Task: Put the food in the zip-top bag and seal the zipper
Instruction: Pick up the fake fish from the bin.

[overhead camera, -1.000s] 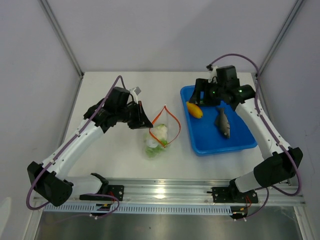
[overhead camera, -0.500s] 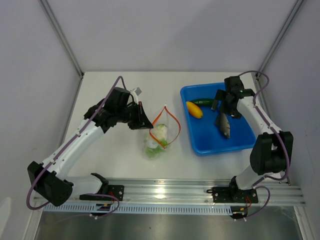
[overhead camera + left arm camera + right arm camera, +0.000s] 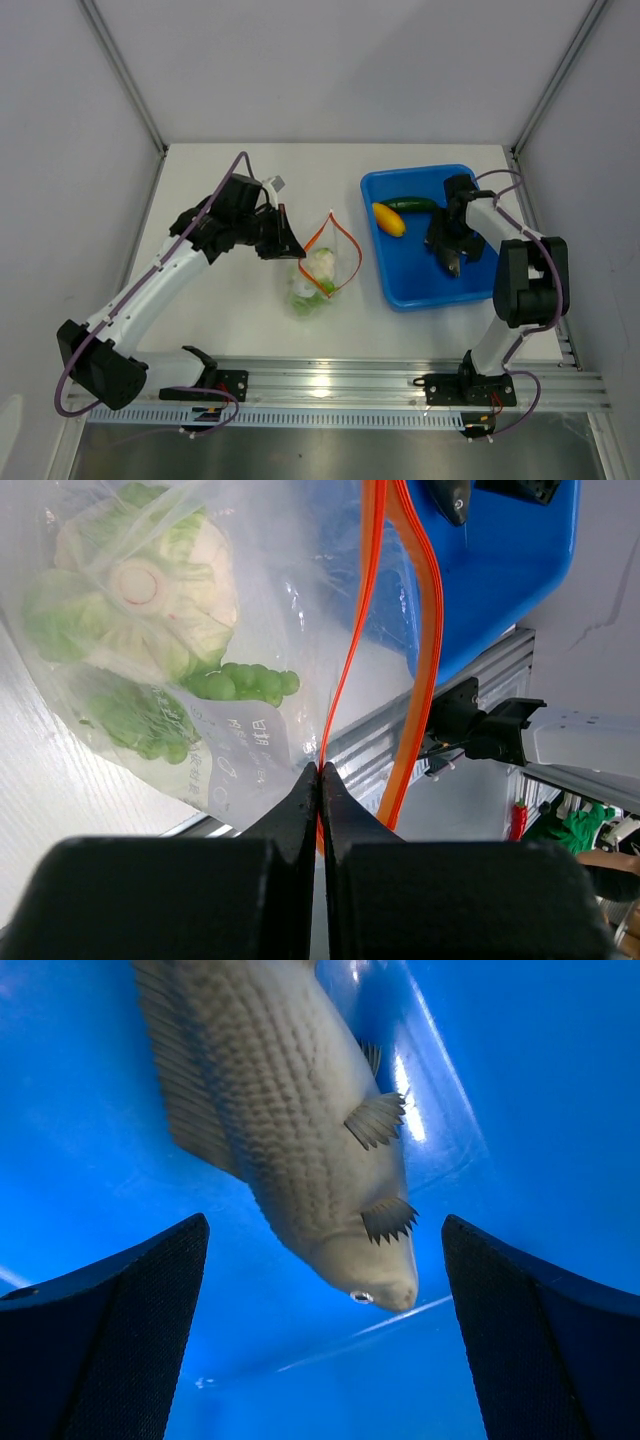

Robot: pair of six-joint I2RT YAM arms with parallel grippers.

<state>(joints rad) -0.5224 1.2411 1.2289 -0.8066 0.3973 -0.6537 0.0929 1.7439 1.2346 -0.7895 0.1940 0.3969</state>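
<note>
The clear zip-top bag lies mid-table with its mouth held open; inside are a white-and-green piece and green grapes. My left gripper is shut on the orange-red zipper at the mouth's left edge. My right gripper is open, low in the blue tray, its fingers standing either side of the grey fish's head without touching it. From above, the fish is mostly hidden under that gripper. A yellow-orange piece and a green piece lie in the tray.
The blue tray stands at the right of the table, its left rim close to the bag's mouth. An aluminium rail runs along the near edge. Grey walls enclose the table on three sides.
My right arm swung from the tray's back left over to the fish and came down onto it, its jaws opening wider. The left gripper and the bag stayed put.
</note>
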